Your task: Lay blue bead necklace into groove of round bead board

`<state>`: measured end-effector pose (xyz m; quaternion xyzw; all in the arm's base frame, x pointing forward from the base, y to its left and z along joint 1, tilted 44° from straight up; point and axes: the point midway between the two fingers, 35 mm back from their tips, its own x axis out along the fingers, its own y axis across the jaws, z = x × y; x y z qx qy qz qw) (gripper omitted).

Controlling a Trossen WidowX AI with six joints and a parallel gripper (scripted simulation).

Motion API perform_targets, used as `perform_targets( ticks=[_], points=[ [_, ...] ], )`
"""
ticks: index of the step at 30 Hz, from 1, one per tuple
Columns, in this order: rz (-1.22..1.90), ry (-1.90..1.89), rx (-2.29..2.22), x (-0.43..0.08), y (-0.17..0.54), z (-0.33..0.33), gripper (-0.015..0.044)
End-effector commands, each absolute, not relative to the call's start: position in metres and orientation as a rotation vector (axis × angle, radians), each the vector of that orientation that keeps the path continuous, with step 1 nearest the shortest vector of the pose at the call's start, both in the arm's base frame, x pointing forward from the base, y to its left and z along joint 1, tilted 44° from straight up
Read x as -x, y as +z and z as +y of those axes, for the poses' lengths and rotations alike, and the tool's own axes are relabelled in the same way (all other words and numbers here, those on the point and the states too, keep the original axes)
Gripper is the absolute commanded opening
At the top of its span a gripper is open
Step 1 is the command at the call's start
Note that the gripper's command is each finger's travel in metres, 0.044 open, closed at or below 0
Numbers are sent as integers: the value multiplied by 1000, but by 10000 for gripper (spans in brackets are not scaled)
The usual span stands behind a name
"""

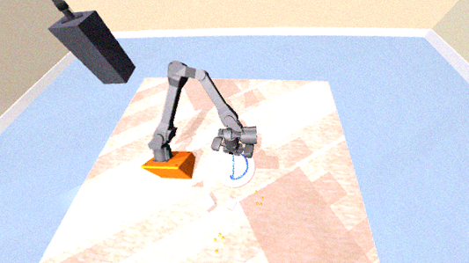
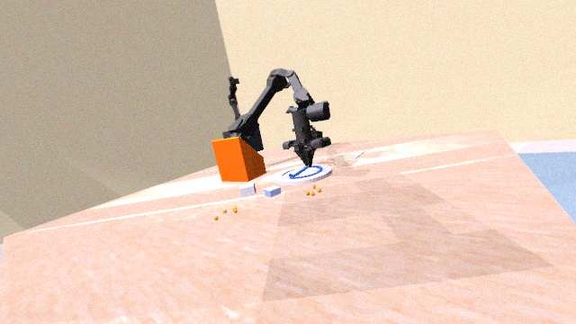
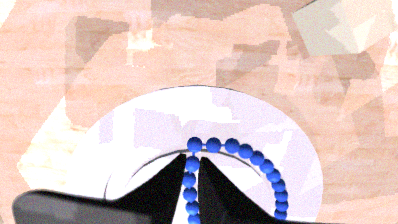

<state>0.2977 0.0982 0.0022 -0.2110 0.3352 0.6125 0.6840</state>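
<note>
The black parallel-jaw gripper (image 1: 237,152) (image 2: 310,166) (image 3: 192,161) is closing in around the blue bead necklace (image 1: 247,164) (image 2: 320,168) (image 3: 267,166)'s straight run, its 2 fingers nearly together, presumably for drawing that side outward into the round white board (image 1: 252,175) (image 2: 297,182) (image 3: 300,145)'s groove.

Arched from left to right with a bent arm (image 1: 215,95) (image 2: 265,102), pointing the gripper (image 1: 233,153) (image 2: 309,165) (image 3: 192,161) downward, its fingers drawn nearly together.
</note>
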Motion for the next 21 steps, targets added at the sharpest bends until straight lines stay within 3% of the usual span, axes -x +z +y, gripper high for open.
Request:
perform_targets(
  ticks=[1,21],
  points=[
    [751,1373,474,-298,2,98,0],
    [756,1373,464,-287,14,102,0]
  ],
)
